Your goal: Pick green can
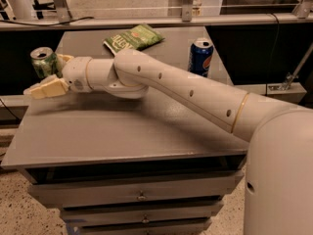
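The green can (43, 62), light green with a silver top, stands upright at the far left edge of the grey table (127, 131). My gripper (49, 75) has reached across from the right and sits around the can. The near finger (47, 88) lies in front of the can with a gap showing between them. The far finger (65, 58) is just behind the can on its right. The jaws are open, and the can still rests on the table.
A flat green chip bag (133, 37) lies at the back centre of the table. A blue soda can (200, 57) stands at the back right, behind my forearm. Drawers sit under the table's front edge. A rail and black panels run behind the table.
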